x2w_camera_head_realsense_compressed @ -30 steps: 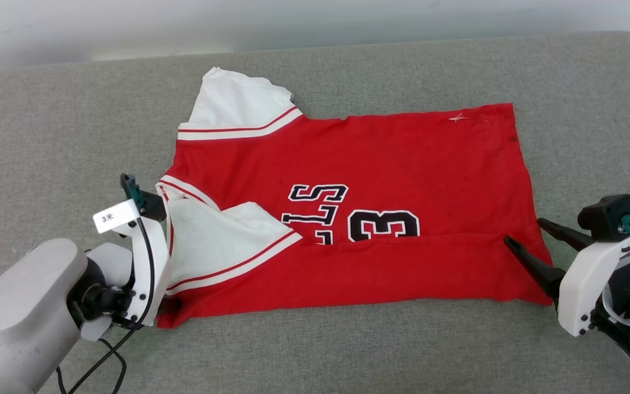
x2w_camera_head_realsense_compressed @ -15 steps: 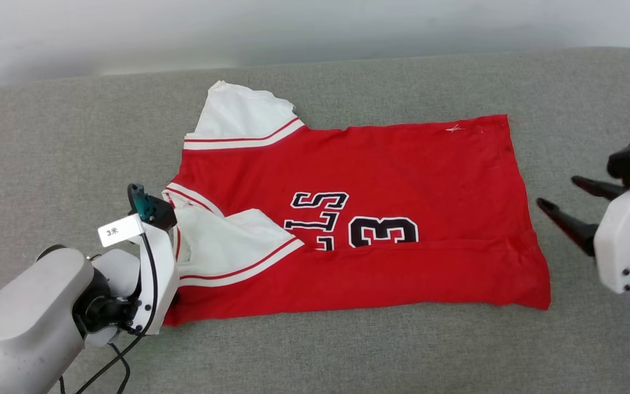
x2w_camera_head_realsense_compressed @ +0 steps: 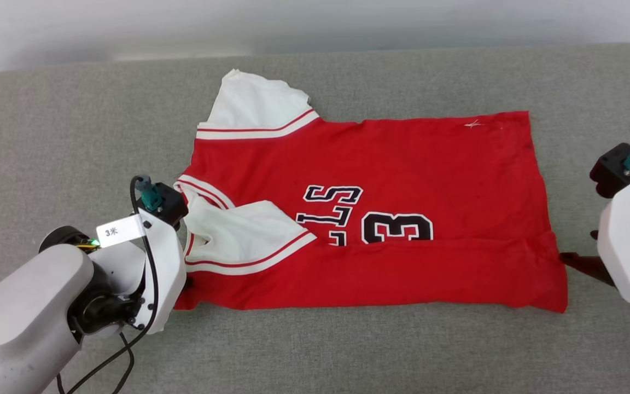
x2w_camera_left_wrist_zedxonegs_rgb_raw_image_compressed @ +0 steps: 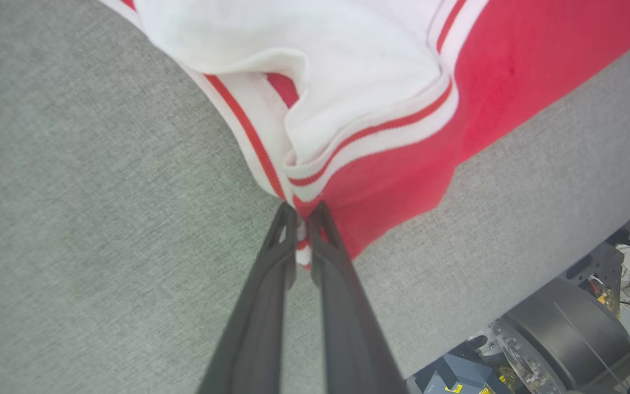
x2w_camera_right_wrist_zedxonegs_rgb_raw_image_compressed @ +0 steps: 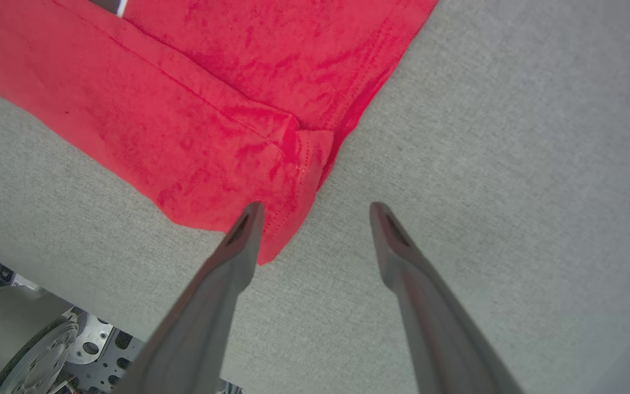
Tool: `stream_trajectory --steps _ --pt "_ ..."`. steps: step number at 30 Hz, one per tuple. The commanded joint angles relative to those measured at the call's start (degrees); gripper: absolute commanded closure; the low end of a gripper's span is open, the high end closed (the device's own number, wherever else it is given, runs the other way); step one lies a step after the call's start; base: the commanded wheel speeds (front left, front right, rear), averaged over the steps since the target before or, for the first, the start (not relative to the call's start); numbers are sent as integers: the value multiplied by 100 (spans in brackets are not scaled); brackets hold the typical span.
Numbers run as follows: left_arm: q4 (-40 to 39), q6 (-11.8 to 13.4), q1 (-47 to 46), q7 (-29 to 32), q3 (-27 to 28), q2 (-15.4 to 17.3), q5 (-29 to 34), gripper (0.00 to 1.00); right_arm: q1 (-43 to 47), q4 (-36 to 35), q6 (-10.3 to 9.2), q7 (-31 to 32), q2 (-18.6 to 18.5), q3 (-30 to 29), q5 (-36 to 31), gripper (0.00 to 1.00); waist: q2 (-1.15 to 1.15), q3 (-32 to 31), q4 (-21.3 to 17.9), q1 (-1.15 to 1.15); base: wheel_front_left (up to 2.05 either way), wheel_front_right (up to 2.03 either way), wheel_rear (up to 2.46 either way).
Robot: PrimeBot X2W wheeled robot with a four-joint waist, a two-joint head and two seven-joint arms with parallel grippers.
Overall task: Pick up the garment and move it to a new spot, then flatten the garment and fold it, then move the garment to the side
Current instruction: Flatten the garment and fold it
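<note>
Your left end effector is clamped tight on the striped trim of the garment, at its sleeve end. The garment lies spread on the grey tabletop, its near edge folded up over the lettering. Your right end effector hangs spread wide by the hem corner, gripping nothing.

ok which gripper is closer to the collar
Left. The left gripper has its jaws shut on the striped trim of the shirt right at the collar; the right gripper hangs open at the hem corner, the other end.
</note>
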Motion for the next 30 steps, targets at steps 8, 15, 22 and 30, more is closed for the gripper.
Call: stream_trajectory --steps 8,15,22,30 --pt "-274 98 -170 -28 32 -55 134 100 228 857 -2 -191 711 83 8 0 0 443 162 0 0 0 0" --pt "-285 106 -163 -82 16 -85 141 100 567 1194 10 -468 1180 641 82 0 0 566 200 0 0 0 0" --pt "-185 70 111 -236 31 -31 -16 100 325 1159 6 -1140 843 696 149 100 0 124 143 0 0 0 0" --pt "-447 100 550 -323 68 304 -267 100 453 739 -2 -1527 252 844 451 100 0 -443 132 0 0 0 0"
